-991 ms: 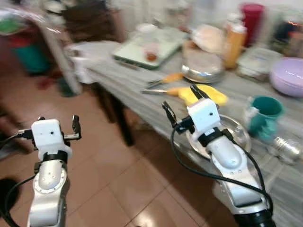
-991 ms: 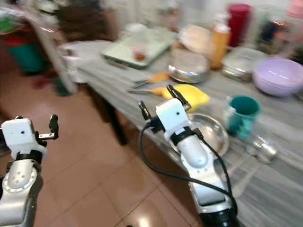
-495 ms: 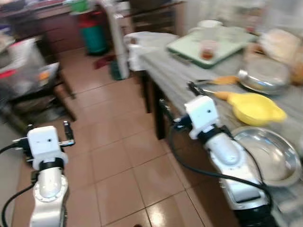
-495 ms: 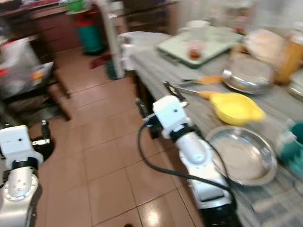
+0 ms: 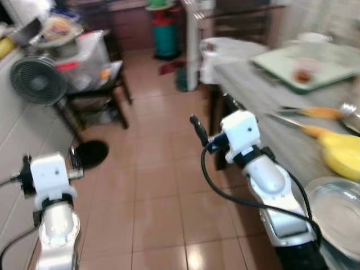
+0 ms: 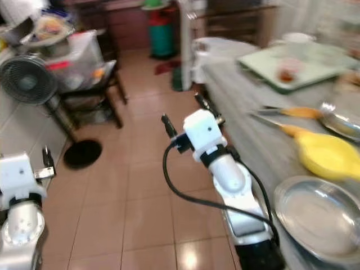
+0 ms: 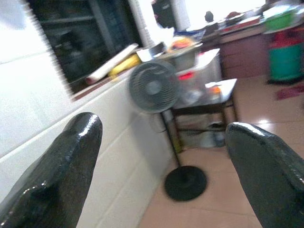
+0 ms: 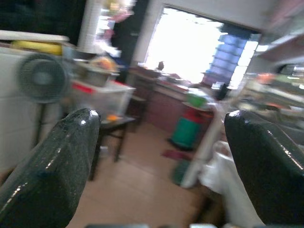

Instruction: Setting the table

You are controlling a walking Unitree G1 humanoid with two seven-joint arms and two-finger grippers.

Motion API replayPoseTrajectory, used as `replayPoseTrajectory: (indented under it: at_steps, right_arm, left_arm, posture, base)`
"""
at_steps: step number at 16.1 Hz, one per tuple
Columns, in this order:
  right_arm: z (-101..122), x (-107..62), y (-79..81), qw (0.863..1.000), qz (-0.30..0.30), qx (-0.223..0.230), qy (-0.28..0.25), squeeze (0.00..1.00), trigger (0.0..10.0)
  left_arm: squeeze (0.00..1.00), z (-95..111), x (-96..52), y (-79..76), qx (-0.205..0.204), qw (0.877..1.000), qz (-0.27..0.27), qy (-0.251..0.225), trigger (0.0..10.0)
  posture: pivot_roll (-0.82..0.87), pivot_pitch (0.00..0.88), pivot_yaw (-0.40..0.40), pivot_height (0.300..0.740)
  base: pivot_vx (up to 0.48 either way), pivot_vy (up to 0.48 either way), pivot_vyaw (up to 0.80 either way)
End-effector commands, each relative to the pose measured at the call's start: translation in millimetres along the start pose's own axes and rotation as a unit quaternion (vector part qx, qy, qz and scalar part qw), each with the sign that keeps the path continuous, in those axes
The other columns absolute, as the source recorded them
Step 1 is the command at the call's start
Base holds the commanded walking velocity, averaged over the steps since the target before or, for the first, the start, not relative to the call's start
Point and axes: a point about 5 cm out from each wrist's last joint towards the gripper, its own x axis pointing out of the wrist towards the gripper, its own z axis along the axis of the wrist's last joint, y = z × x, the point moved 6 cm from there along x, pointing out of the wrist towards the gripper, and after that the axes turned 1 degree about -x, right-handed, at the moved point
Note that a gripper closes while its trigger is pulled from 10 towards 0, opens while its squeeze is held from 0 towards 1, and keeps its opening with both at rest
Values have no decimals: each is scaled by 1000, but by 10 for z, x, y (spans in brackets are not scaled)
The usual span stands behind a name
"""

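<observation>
Steel plate [image 6: 320, 216]: on the desk [image 6: 247, 107] edge, just past the yellow bowl [image 6: 323, 154].
Handling: we judge it light, rigid, slippery; take it by the raised rim.
Right gripper [image 5: 212, 120]: fingers apart, empty, beside the desk.
Left gripper [image 5: 49, 163]: fingers apart, well away.

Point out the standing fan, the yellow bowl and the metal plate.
standing fan [image 5: 38, 82], left eye view, grille centre
yellow bowl [image 6: 329, 156], right eye view, inside of the bowl
metal plate [image 6: 322, 218], right eye view, flat middle

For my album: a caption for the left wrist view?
Open left claw facing a fan by the wall.
</observation>
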Motion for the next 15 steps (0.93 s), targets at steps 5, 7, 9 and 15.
replayPoseTrajectory:
  at_steps: [5,7,9,15]
  right_arm:
    - [-49,3,-24,1000,-14,16,7,0,10000]
    - [-177,-42,-151,998,-49,34,32,0,10000]
    - [-300,-104,-271,994,-80,43,54,0,10000]
    - [-505,-227,-390,986,-130,59,86,0,10000]
  left_arm:
    - [0,-7,-43,-152,-5,999,-38,7,10000]
    - [0,4,-53,-269,-21,997,-70,8,10000]
    - [0,31,-88,-433,-41,993,-112,9,10000]
    - [0,106,-202,-751,-82,977,-198,8,10000]
  posture:
    - [-177,99,77,740]
    - [-175,100,79,740]
    - [-174,99,81,740]
    - [-172,87,100,740]
  base:
    - [0,0,800]
    - [0,0,0]
    - [0,0,0]
    - [0,0,0]
